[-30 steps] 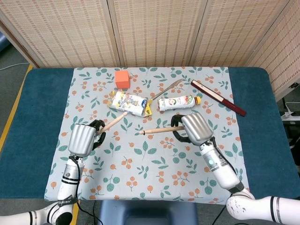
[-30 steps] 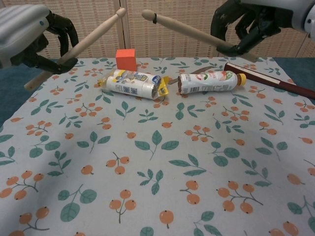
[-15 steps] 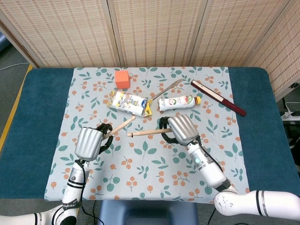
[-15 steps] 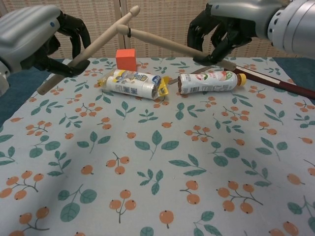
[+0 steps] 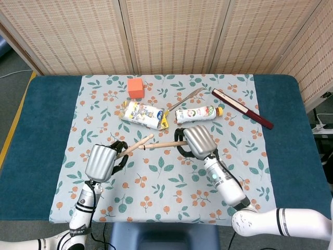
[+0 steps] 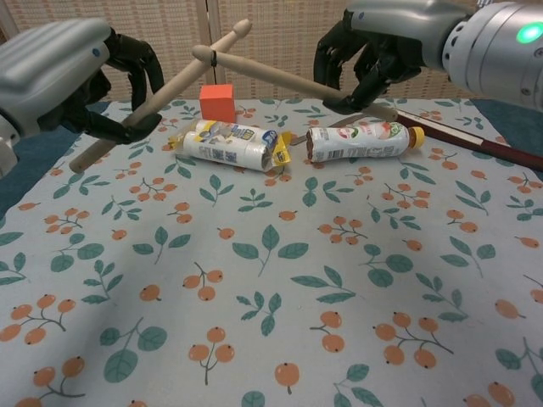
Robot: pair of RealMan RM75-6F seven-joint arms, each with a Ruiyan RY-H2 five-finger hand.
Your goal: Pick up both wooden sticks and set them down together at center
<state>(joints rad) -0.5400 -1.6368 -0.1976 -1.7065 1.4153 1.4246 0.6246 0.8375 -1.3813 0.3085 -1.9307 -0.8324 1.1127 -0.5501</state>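
chest view: your left hand (image 6: 76,80) and right hand (image 6: 373,47) each grip a stick (image 6: 161,89), crossing above the orange block.

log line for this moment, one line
phase: carry to center | left hand: holds left stick | right hand: holds right stick | sticks: aloft, tips crossing | placed: no

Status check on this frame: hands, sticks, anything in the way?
Left robot hand holds one wooden stick; right robot hand holds the other stick. Both aloft, tips crossing in view. A bottle and a plastic-wrapped pack lie behind centre.
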